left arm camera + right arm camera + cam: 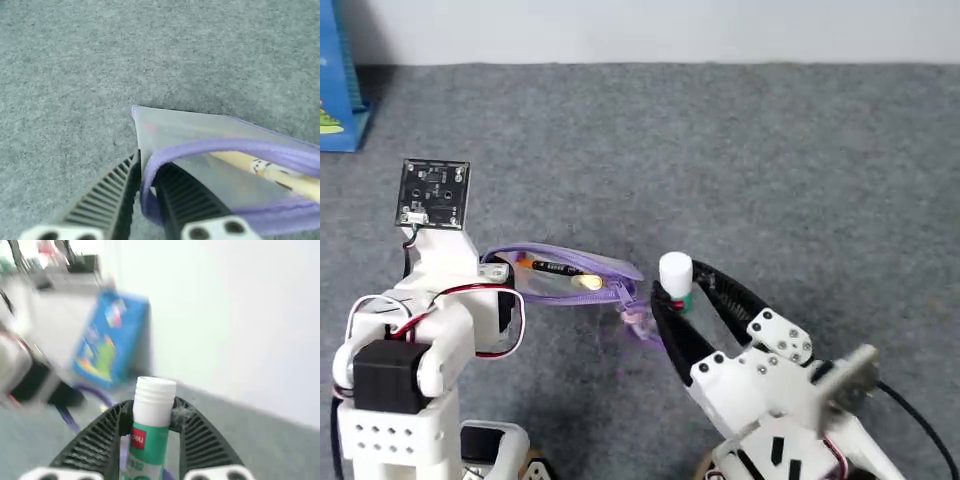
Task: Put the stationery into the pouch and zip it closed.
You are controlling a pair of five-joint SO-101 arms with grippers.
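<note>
Right hand (151, 412) is closed on the glue stick (675, 272), upright, just beside the pouch (605, 265) mouth above the counter (770, 150). Left hand (145, 172) pinches the pouch's end rim. We judge the stick light, stiff, slick: grip mid-body. Pouch limp: hold by rim.

Grey felt-like mat (770, 150) covers the whole table. 1 blue cardboard box with colourful printed pictures (338, 95) stands upright at the mat's far left edge, cut off by the frame, near the plain white wall (650, 30) along the back. Right wrist view: same box upright on the grey mat, beside the wall; blurred dark clutter (75, 260) behind it, too unclear to identify.
</note>
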